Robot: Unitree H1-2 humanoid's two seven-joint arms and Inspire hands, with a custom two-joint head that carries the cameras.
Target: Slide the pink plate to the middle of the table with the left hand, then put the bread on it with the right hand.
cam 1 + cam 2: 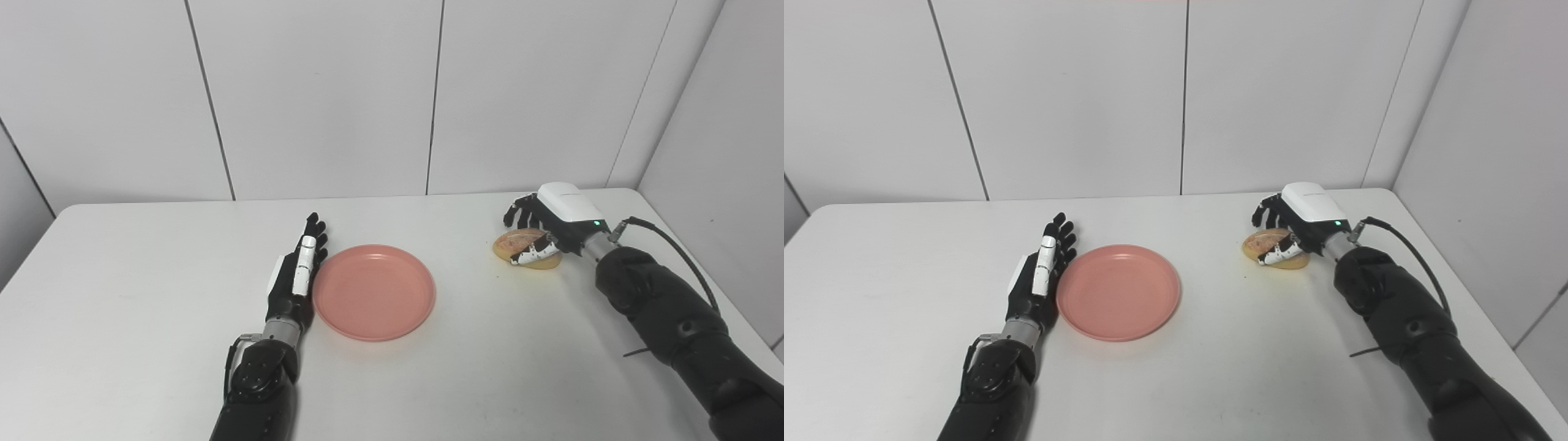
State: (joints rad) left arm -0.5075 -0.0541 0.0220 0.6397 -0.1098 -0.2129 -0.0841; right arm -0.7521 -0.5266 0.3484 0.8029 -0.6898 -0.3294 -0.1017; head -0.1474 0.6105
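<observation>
The pink plate [373,291] lies flat near the middle of the white table [122,294]. My left hand [298,272] stands on edge right against the plate's left rim, fingers straight and apart, holding nothing. At the right, the golden-brown bread [520,244] rests on the table. My right hand [551,226] is over it, with the thumb across the bread's near side and the fingers curled around its far side; the bread still touches the table.
White wall panels stand behind the table [1182,122], and another wall closes off the right side. A black cable [680,251] loops from my right wrist. The table's right edge lies close behind my right forearm.
</observation>
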